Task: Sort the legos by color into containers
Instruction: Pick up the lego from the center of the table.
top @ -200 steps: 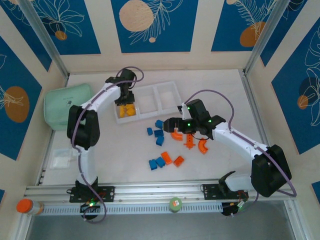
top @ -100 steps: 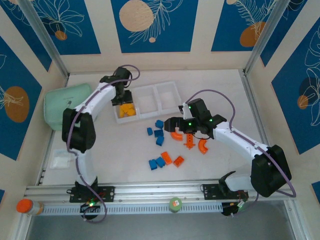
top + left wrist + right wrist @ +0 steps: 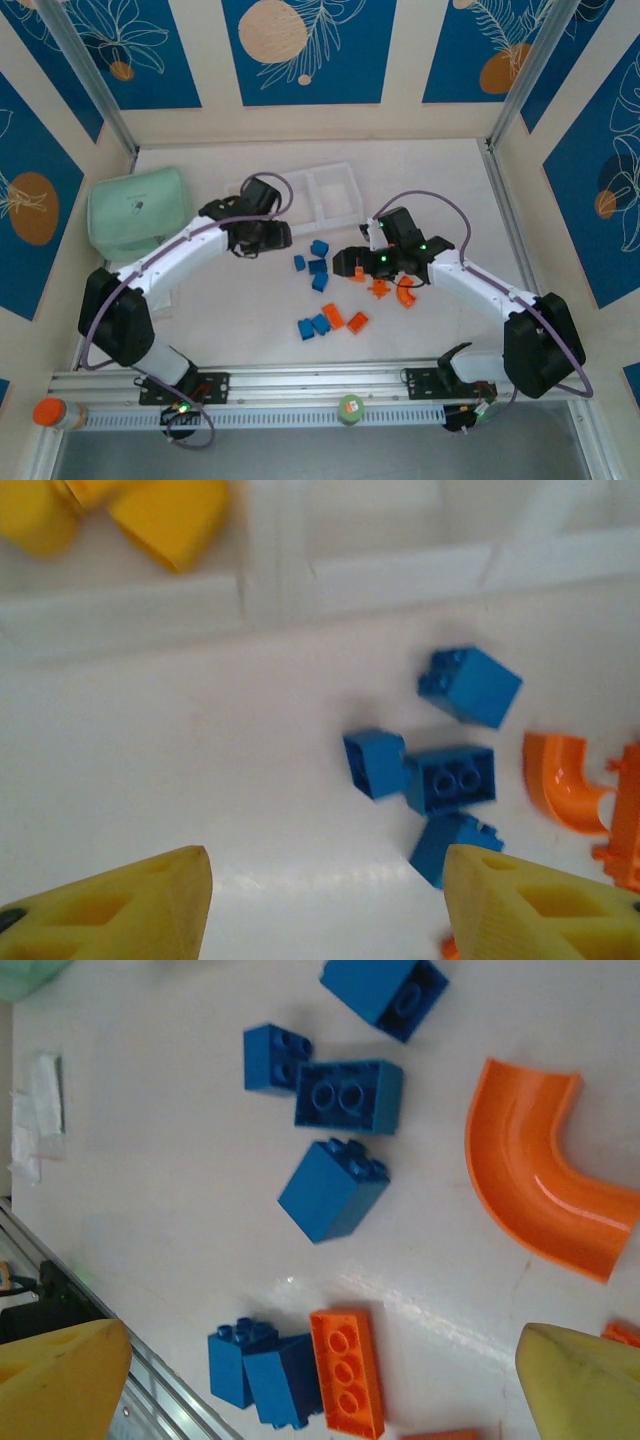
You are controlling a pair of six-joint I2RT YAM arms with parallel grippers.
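Left pincer (image 3: 325, 880) was noted spread and empty over the surface (image 3: 150, 780), near the tray (image 3: 380, 575). Yellow legos (image 3: 165, 520) were seen in one tray compartment. Right pincer (image 3: 320, 1360) was noted spread wide and empty. Blue legos (image 3: 345, 1095) and an orange arch (image 3: 540, 1200) lay loose just ahead of it.

No readable text (nor numbers)

The left arm (image 3: 190, 245) hid most of the tray's (image 3: 330, 168) leftmost compartment. Blurred yellow bricks (image 3: 165, 520) were cut off by the left wrist view's top edge, and an orange piece (image 3: 625, 820) by its right edge.
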